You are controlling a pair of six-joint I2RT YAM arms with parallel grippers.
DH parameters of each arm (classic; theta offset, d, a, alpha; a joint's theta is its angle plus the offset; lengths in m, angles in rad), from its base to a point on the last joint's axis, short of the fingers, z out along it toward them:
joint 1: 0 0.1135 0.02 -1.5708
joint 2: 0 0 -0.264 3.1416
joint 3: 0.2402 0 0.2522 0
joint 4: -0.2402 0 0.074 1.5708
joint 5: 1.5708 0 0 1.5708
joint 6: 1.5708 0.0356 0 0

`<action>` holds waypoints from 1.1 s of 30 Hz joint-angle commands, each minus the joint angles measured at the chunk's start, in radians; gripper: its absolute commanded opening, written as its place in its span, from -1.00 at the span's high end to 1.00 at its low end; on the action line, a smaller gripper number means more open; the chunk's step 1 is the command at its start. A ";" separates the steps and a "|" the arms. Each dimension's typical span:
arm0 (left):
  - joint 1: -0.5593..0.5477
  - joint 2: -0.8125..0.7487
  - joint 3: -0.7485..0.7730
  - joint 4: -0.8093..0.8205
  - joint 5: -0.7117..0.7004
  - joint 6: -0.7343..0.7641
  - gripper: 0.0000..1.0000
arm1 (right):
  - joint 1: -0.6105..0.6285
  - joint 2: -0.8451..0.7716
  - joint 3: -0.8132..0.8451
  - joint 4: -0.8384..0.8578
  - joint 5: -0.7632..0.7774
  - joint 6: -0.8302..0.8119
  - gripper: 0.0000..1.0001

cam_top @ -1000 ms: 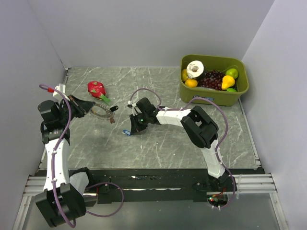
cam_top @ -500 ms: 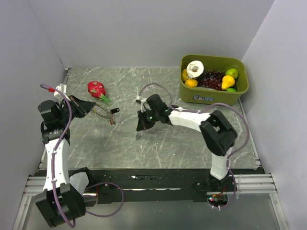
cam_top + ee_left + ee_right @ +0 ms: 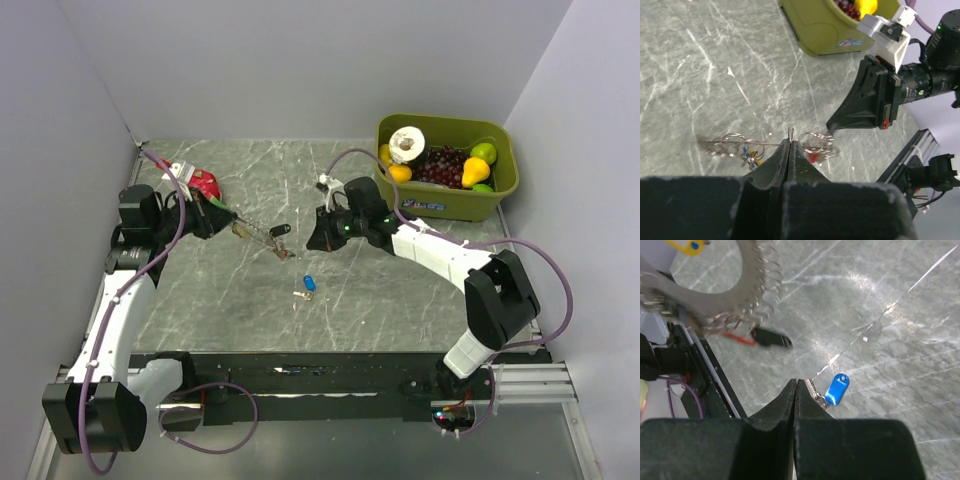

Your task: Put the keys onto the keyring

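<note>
Keyring (image 3: 262, 233) clamped in left gripper (image 3: 231, 227), left arm (image 3: 115, 310) stretched inward; right gripper (image 3: 316, 243) pinched shut, empty, near key (image 3: 308, 284).

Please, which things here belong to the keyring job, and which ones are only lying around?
For the job:
keyring, clamped in the left gripper
blue key, lying loose
right gripper, shut
black fob, hanging on the ring

Just lying about:
red toy fruit
green bin filled with fruit

Both arms reach inward, left pincer (image 3: 229, 225) and right pincer (image 3: 316, 243) both pressed closed, tips facing each other.
</note>
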 commanded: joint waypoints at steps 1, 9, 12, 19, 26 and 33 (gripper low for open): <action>0.000 -0.019 0.029 0.018 -0.037 0.036 0.98 | 0.006 0.014 0.007 -0.053 0.003 -0.037 0.86; 0.001 -0.059 -0.015 0.027 -0.119 0.043 0.98 | 0.104 0.090 -0.036 -0.131 0.101 -0.022 -0.05; 0.000 -0.060 -0.019 0.024 -0.120 0.048 0.98 | 0.135 0.127 -0.030 -0.169 0.148 0.029 -0.07; 0.000 -0.080 -0.028 0.022 -0.130 0.052 0.98 | 0.158 0.176 -0.047 -0.175 0.213 0.135 -0.13; 0.000 -0.083 -0.029 0.027 -0.128 0.054 0.98 | 0.159 0.195 -0.056 -0.175 0.242 0.172 -0.07; 0.000 -0.082 -0.028 0.027 -0.123 0.054 0.98 | 0.159 0.247 -0.052 -0.152 0.230 0.199 0.19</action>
